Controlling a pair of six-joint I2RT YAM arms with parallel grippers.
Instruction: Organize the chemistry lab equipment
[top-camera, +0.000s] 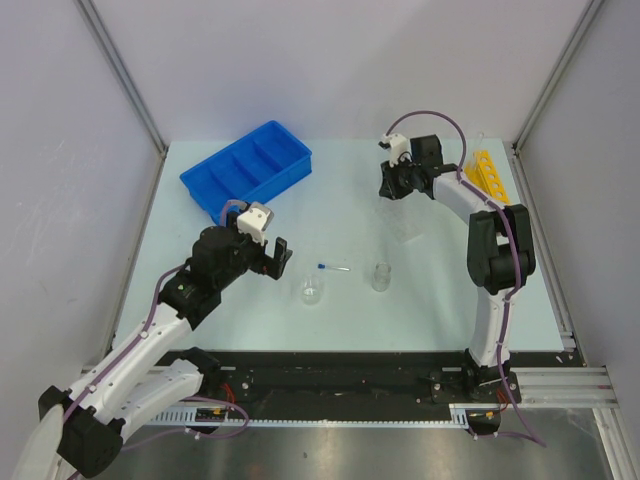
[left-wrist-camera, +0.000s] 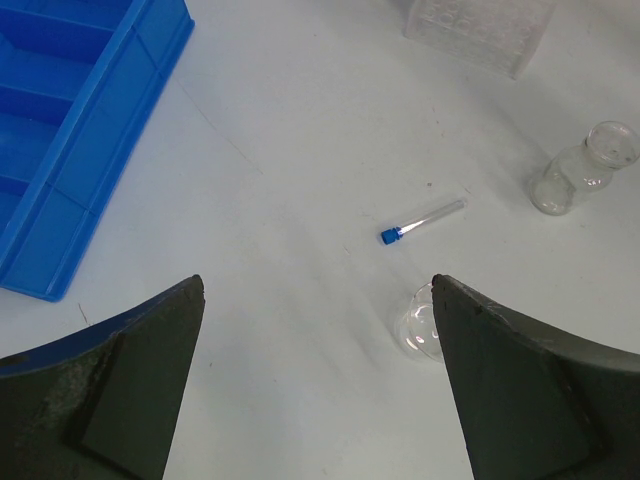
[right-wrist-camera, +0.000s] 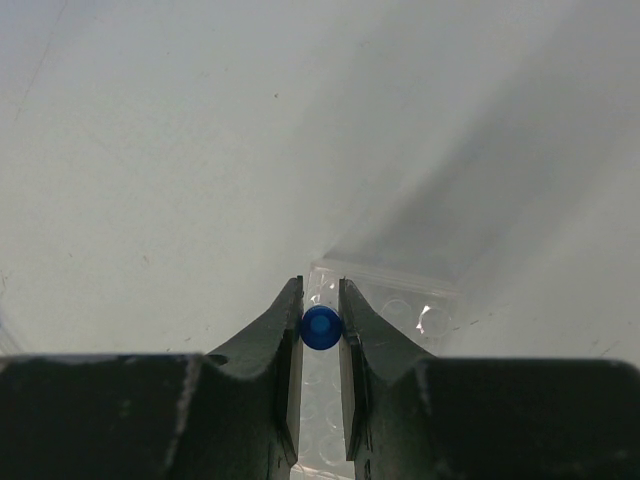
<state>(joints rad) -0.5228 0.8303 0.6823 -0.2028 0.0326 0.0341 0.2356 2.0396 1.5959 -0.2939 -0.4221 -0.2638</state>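
blue-capped tube (right-wrist-camera: 321, 327) pinched by the matte black right end effector (right-wrist-camera: 320, 292).

No text, label, brand, number or sign could be read in any view. The blue divided tray (top-camera: 270, 188), the yellow holed rack (top-camera: 490, 175), the clear rectangular plate (left-wrist-camera: 480, 30) and the blue-capped tube (right-wrist-camera: 321, 327) bore nothing legible.

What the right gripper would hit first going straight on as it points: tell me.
Likely the clear rectangular plate, lying directly beyond the right gripper, whose fingers pinch a blue-capped tube. Depth is unclear.
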